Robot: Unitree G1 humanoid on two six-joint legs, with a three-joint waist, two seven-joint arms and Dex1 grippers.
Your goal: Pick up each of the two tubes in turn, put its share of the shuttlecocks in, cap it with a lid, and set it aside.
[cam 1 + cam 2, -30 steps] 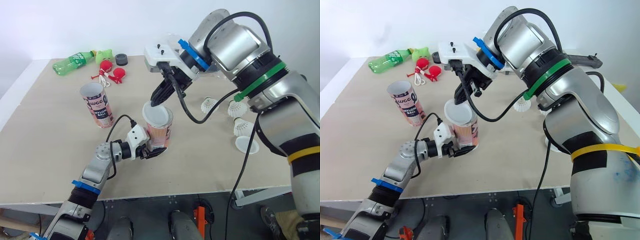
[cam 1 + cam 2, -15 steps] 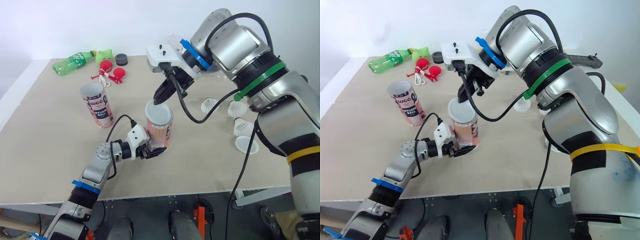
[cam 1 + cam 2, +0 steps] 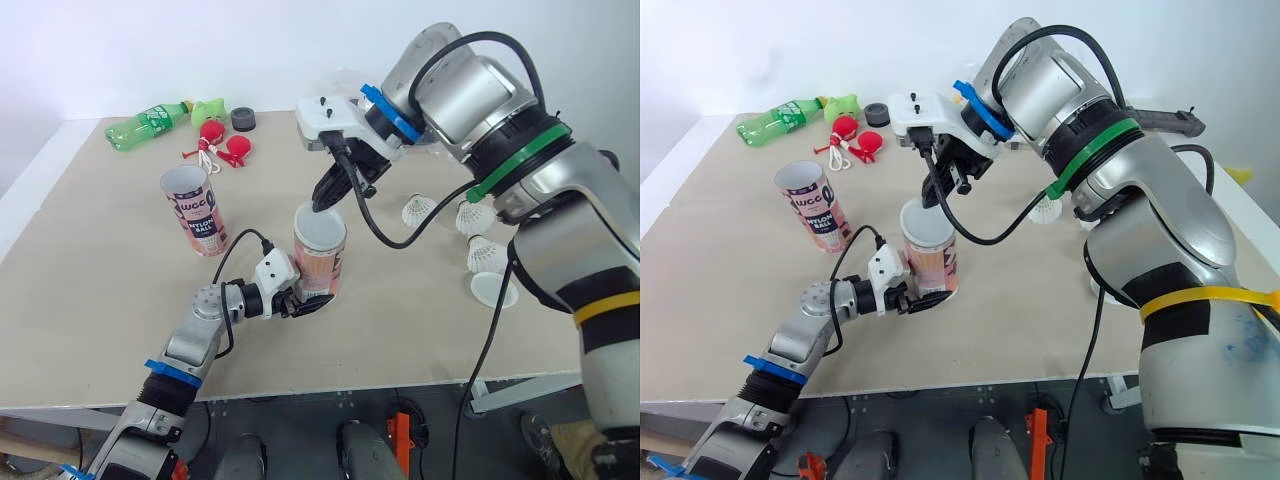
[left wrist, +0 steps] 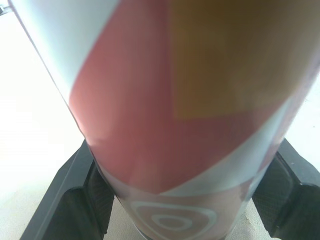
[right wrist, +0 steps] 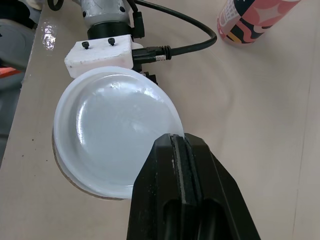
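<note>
A pink and white tube (image 3: 320, 268) stands upright on the table near the front, and my left gripper (image 3: 308, 302) is shut on its lower part; its fingers (image 4: 75, 197) press both sides in the left wrist view. A translucent white lid (image 5: 115, 131) lies on the tube's mouth. My right gripper (image 3: 324, 200) hangs just above the lid's rim, shut. A second tube (image 3: 197, 212) stands uncapped to the left. Three white shuttlecocks (image 3: 418, 209) (image 3: 475, 216) (image 3: 487, 254) lie on the right, with another white lid (image 3: 494, 290) close to them.
At the back left lie a green bottle (image 3: 148, 122), a green toy (image 3: 208, 108), red objects with a cord (image 3: 225, 146) and a black ring (image 3: 243, 119). The right arm's cable (image 3: 385, 225) loops over the table between the tube and the shuttlecocks.
The lid was tilted on the tube's mouth and now sits flatter on it. My right gripper has shifted a little right. The left arm has stayed put.
</note>
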